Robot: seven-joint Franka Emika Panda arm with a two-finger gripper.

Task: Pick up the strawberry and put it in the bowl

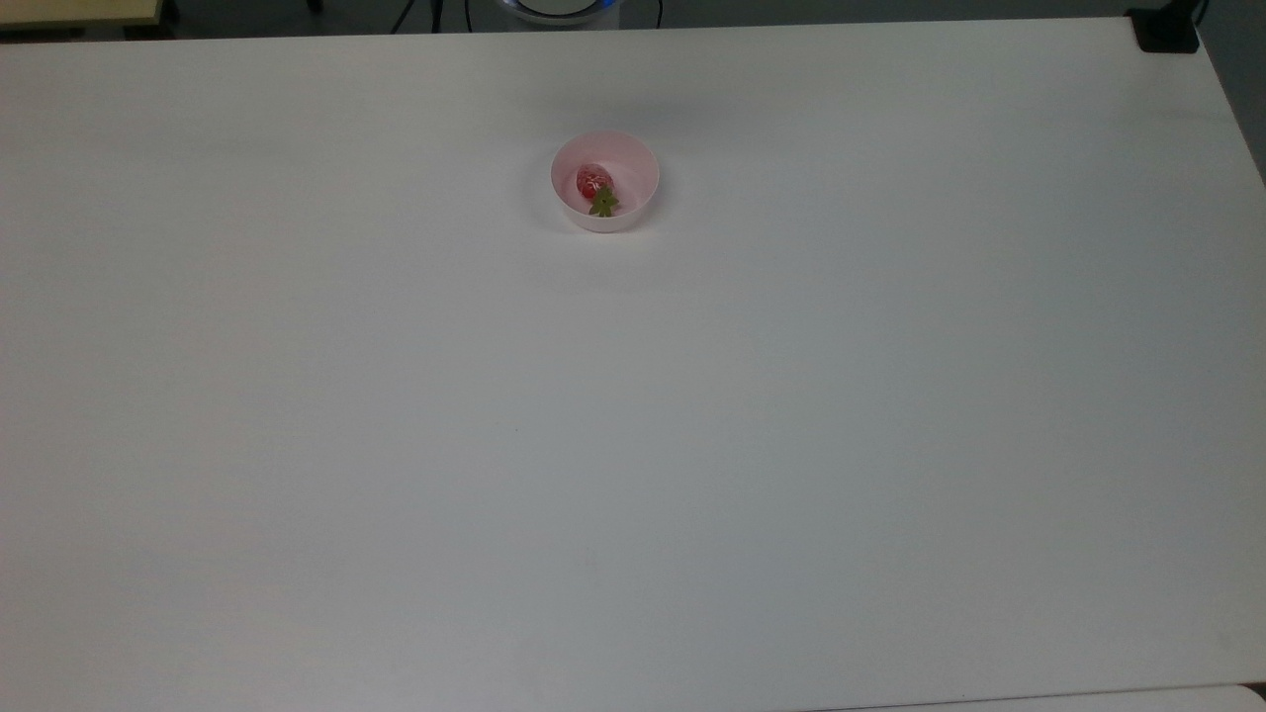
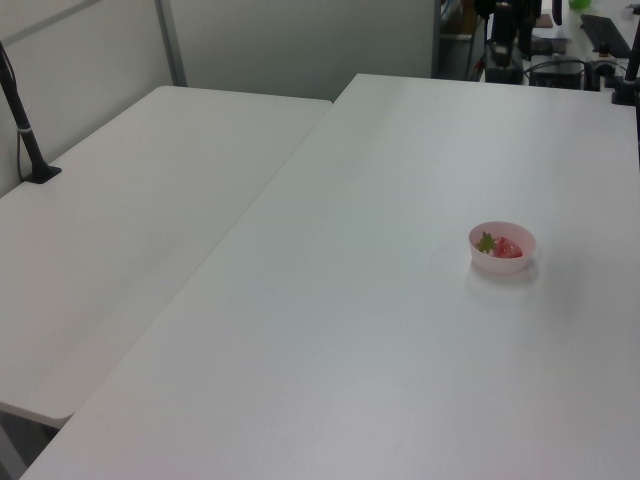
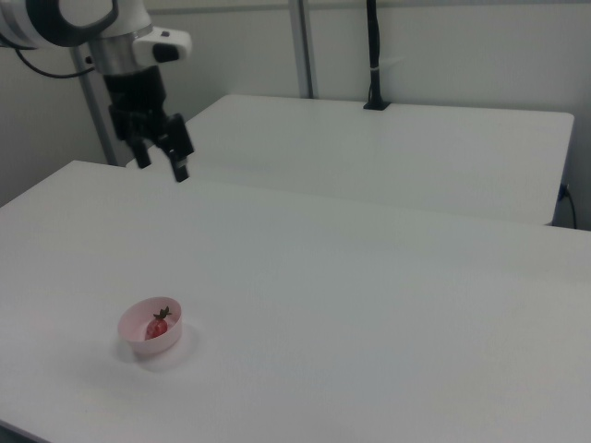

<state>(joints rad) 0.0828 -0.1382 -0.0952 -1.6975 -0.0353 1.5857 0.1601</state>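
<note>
With the strawberry [image 1: 592, 182] lying inside the bowl [image 1: 633, 163] on the counter [image 1: 633, 445], I judge my open, empty tool [image 3: 161, 159] should simply hold clear.

We count one strawberry [image 1: 594, 184] and one bowl [image 1: 633, 163], two white counters [image 3: 388, 305], and one arm [image 3: 69, 23] with a single gripper [image 3: 162, 164].

Arm [image 3: 65, 23] cut off at the right view's top-left edge, strawberry [image 3: 158, 326] part-hidden behind bowl [image 3: 138, 342] wall
</note>
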